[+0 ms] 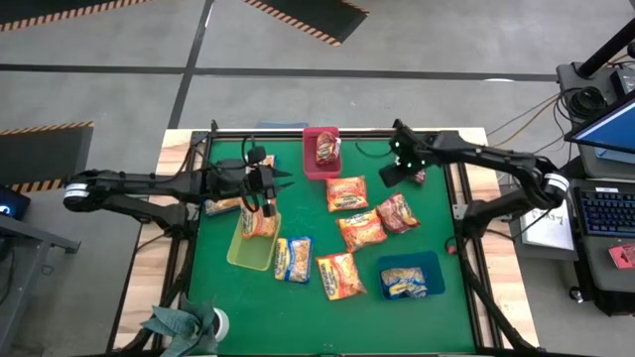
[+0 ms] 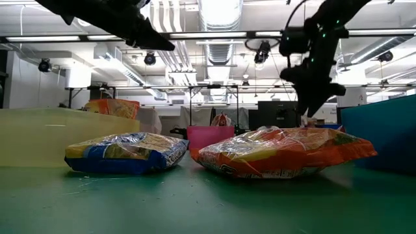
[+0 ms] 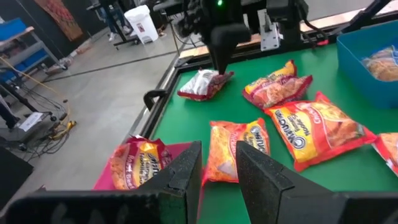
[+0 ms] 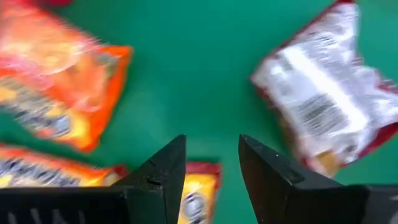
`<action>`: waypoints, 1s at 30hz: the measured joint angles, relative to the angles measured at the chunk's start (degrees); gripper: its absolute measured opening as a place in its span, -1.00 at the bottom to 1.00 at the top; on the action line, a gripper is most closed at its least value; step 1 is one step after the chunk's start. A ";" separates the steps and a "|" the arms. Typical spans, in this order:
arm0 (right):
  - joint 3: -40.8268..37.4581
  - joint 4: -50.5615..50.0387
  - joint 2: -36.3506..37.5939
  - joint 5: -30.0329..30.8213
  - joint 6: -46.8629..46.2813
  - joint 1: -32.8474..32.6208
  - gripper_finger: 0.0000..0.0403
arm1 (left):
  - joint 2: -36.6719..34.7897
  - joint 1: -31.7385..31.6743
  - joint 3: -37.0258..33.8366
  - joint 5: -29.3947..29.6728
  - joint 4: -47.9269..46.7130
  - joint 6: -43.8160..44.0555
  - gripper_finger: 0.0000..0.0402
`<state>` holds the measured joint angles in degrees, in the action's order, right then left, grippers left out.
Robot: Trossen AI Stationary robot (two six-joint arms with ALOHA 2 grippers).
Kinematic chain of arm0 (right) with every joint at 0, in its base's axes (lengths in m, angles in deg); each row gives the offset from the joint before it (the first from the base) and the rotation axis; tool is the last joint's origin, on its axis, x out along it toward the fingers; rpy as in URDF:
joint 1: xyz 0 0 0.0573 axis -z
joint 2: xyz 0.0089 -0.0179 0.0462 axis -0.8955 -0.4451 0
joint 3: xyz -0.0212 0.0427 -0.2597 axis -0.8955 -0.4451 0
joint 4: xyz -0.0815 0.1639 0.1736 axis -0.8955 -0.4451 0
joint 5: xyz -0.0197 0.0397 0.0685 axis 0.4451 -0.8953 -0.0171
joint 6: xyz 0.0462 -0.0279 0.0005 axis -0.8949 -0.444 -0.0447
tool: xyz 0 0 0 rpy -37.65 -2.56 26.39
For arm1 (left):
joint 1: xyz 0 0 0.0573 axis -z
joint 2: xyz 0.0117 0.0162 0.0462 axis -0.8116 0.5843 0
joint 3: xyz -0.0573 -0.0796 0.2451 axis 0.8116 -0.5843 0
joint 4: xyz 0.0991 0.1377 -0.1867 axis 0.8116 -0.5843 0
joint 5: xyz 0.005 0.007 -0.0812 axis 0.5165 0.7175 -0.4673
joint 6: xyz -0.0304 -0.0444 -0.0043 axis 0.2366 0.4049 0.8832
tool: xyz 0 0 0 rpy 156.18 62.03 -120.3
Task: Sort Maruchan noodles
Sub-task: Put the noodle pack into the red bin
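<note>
Maruchan noodles lie across the green table: orange packets (image 1: 346, 193) (image 1: 362, 230) (image 1: 340, 275), a dark red one (image 1: 398, 212) and a blue one (image 1: 294, 258). One packet sits in each tray: red (image 1: 320, 167), yellow-green (image 1: 248, 256), blue (image 1: 412, 260). A red packet (image 4: 323, 99) lies face down at the far right. My right gripper (image 4: 211, 155) hovers open just beside it, pointing steeply down, nothing between its fingers. My left gripper (image 3: 219, 165) hangs nearly closed and empty above the table, between the red tray and the yellow-green tray.
Another packet (image 1: 223, 205) lies under my left arm at the table's left edge. A small plant (image 1: 184, 327) and a tape roll (image 1: 220, 322) sit at the near left corner. Bare green mat shows along the near edge.
</note>
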<state>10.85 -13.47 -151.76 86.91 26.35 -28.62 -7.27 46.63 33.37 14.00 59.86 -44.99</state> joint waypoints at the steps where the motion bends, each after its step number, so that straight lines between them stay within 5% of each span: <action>1: 0.00 0.05 -0.56 0.66 0.97 1.29 -0.32 | 0.00 -0.21 0.27 0.02 0.02 -0.36 -0.59; 7: 0.00 0.07 -3.70 10.52 4.37 5.76 -0.32 | -0.04 -1.86 1.36 0.04 0.98 -4.91 -0.59; 24: 0.00 0.45 -16.71 11.35 6.19 6.46 -0.28 | -0.07 -3.54 1.25 0.12 1.03 -5.44 -0.59; 30: 0.20 2.77 -20.83 12.38 7.29 6.46 -0.45 | -0.07 -3.53 1.20 0.09 1.03 -4.13 -0.59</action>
<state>11.05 -10.70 -172.59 99.29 33.63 -22.16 -7.33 43.11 34.57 14.08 60.88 -49.13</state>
